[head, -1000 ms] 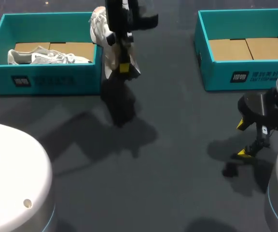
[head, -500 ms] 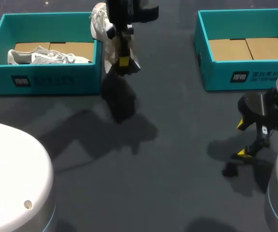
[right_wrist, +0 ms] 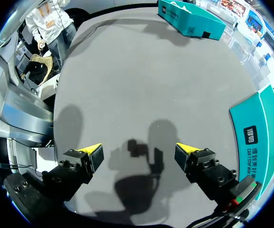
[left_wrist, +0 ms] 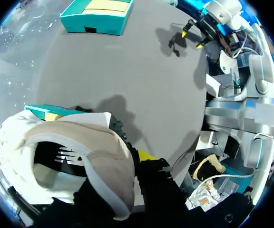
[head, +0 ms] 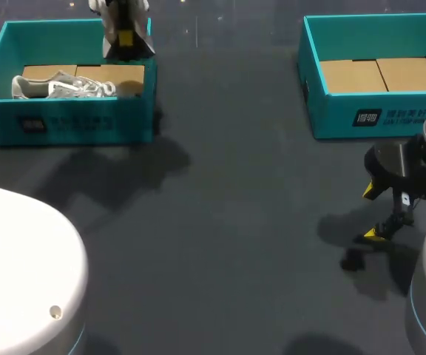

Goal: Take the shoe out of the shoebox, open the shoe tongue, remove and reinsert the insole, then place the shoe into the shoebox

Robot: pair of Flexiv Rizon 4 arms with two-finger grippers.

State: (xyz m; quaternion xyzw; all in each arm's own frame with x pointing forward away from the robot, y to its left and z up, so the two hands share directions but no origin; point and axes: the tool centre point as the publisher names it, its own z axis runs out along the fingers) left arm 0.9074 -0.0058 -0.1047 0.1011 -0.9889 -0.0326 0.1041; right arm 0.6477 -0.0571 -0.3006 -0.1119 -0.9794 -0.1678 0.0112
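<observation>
L hand w/ white shoe in grip over teal shoebox; R hand splayed.

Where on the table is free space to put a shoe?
Free: the table between left box and right box, down to the near edge save by the right gripper, and the right box's floor. Crowded: the left box, one shoe inside, the left gripper holding a second shoe over its far rim.

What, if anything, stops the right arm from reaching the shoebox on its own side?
Probably nothing, so likely yes: the right gripper is open and empty, the right shoebox sits just beyond it, and nothing stands between them.
</observation>
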